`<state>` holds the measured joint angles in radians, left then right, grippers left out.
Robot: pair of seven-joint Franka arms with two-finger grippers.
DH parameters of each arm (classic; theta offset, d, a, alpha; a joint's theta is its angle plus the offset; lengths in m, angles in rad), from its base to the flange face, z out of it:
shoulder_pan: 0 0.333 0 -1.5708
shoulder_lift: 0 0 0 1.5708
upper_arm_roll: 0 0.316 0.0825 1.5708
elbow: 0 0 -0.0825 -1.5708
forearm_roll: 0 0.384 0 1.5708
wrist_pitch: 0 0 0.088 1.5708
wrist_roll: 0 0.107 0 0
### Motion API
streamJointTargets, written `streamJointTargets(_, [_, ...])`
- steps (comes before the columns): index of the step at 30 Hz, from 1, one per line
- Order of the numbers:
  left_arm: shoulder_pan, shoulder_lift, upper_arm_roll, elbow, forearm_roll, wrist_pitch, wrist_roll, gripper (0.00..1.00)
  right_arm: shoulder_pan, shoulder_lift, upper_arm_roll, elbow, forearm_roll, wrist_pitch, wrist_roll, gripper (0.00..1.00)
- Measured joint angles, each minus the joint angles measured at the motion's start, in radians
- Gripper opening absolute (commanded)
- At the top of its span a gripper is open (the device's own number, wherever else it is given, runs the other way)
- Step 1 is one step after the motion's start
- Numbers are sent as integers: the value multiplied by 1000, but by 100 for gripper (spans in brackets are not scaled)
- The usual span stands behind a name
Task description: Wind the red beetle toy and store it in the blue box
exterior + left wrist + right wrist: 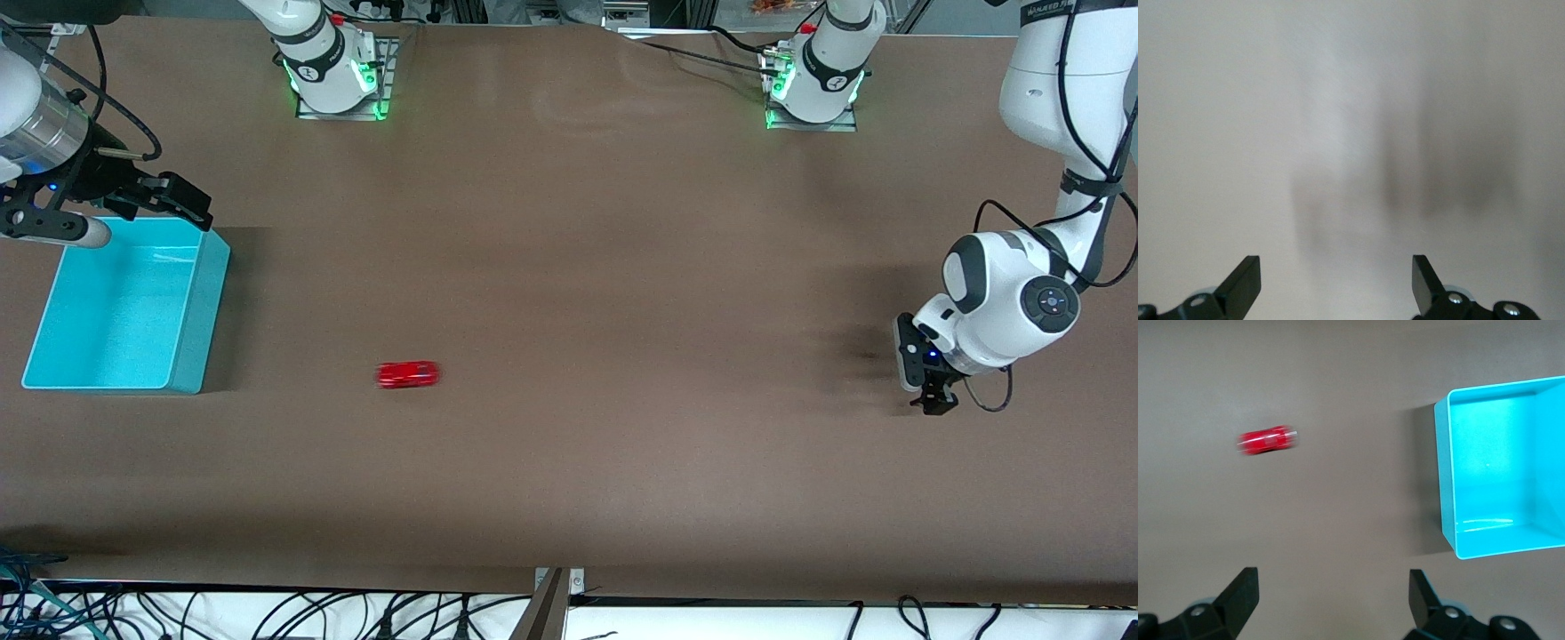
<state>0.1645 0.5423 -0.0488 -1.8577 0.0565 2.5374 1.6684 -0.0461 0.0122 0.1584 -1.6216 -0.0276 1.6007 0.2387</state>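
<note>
The red beetle toy stands on the brown table, apart from the blue box and toward the left arm's end from it, level with the box's nearer corner. Its outline is smeared along its length. The box is open-topped and empty. My right gripper hangs open and empty over the box's farther edge. In the right wrist view the toy and the box show past the open gripper. My left gripper is open and empty, low over bare table at the left arm's end, and its wrist view shows only table.
Both arm bases stand along the table's farther edge. Cables hang below the table's nearer edge.
</note>
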Motion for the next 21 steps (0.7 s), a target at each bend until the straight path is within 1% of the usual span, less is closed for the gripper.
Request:
streamJointTargets(3, [12,-35,-30,7,-67,-1,-11,100,0,0,0,0,0,0,0,100])
streamJointTargets(6, [14,-72,-43,7,-127,-7,-27,100,0,0,0,0,0,0,0,100])
streamJointTargets(11, [13,-112,-52,5,-180,-42,-87,100,0,0,0,0,0,0,0,100])
streamJointTargets(18, [11,-150,-56,5,-326,-96,-200,100,0,0,0,0,0,0,0,100])
streamJointTargets(21, [12,-174,-53,5,-359,-116,-277,100,0,0,0,0,0,0,0,100])
